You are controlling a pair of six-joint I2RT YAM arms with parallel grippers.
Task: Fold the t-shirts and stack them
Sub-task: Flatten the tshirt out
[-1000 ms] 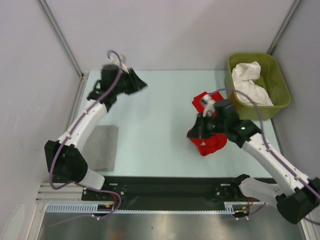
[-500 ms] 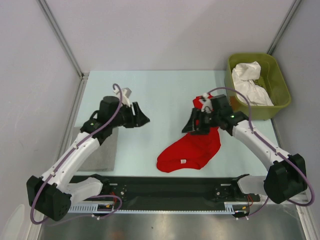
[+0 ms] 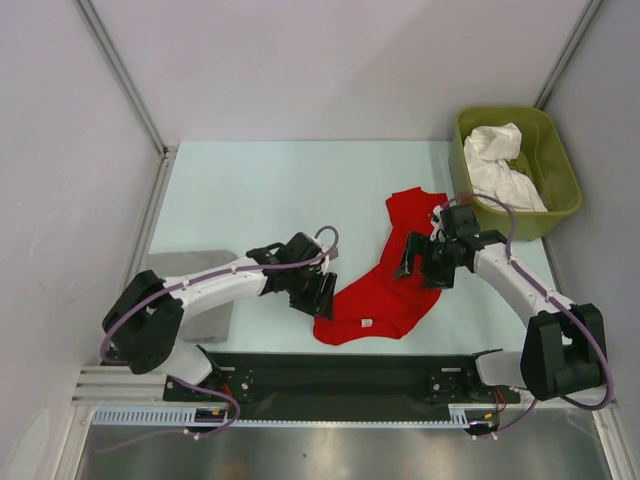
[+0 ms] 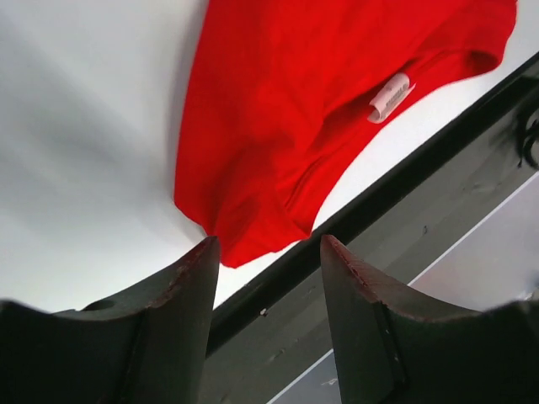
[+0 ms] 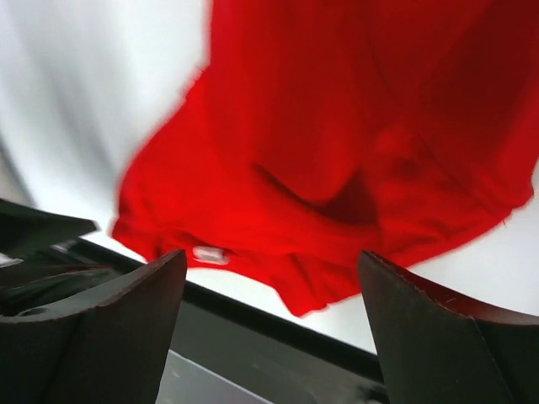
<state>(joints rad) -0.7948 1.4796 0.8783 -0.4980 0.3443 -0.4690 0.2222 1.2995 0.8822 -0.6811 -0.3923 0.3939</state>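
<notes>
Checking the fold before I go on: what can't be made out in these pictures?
Red t-shirt: top view, right gripper hides part; right wrist view, blurred; left wrist view, cut off by the top edge.
White t-shirts: top view, heaped in the tub, number unclear.
Grey pad: top view, left arm crosses it.

Likely robotics lab cell: plain panel walls [image 3: 350, 70], metal frame posts [image 3: 118, 72].

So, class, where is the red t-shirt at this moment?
In the top view the red t-shirt lies on the table right of centre, the left gripper at its near-left corner, the right gripper over its right side, the green tub beyond.
</notes>
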